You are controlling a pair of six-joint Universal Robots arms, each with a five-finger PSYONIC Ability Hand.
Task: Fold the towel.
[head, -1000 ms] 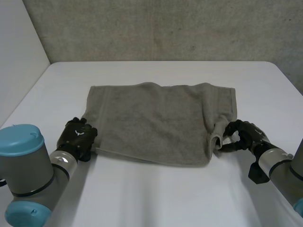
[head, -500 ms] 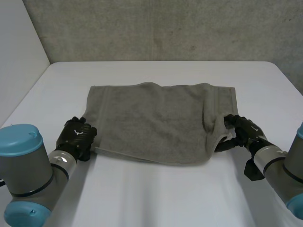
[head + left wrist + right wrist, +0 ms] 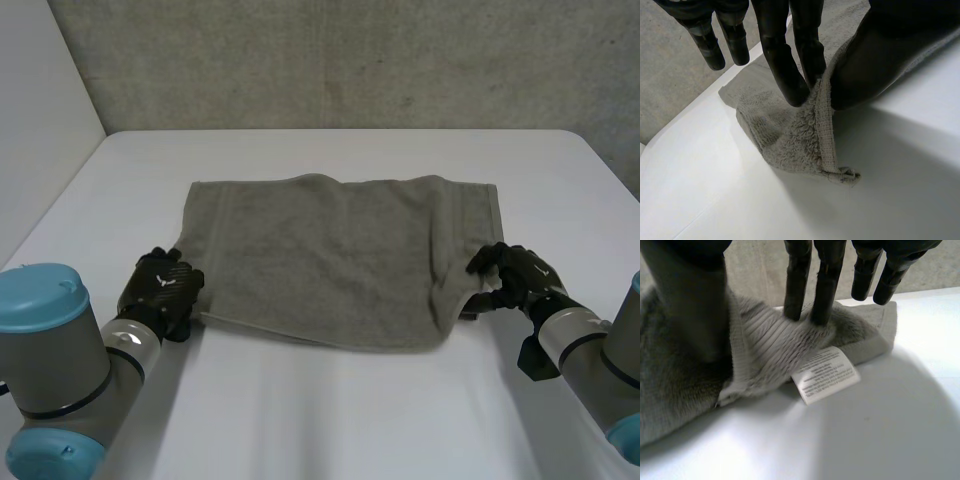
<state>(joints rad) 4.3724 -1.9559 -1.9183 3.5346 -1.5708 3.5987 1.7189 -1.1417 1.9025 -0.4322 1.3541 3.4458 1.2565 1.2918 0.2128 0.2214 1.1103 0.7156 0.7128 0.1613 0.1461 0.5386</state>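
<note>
Towel (image 3: 330, 255): grey-brown terry, spread flat over the middle of the white surface (image 3: 330, 420), long edges running side to side. Far edge slightly wavy. A few soft creases toward the right end.

Left hand (image 3: 163, 288): at the towel's near left corner, arm coming in from the near side. In the left wrist view two fingers and the thumb close on the hemmed edge, pinching it just above the corner. The other fingers hang straight and touch nothing. The corner droops below the pinch, its folded tip resting on the surface.

Right hand (image 3: 512, 275): at the towel's near right corner. Cloth here is bunched and lifted a little, a ridge running up from the corner. In the right wrist view the thumb sits on one side of the gathered cloth and two fingers press into the ribbed band on the other, but the fold is not yet nipped between them. The remaining fingers are held clear. A white printed label (image 3: 826, 374) sticks out from under the hem, just beside those fingertips, lying on the surface.

Rest of the towel lies flat between the two hands.
</note>
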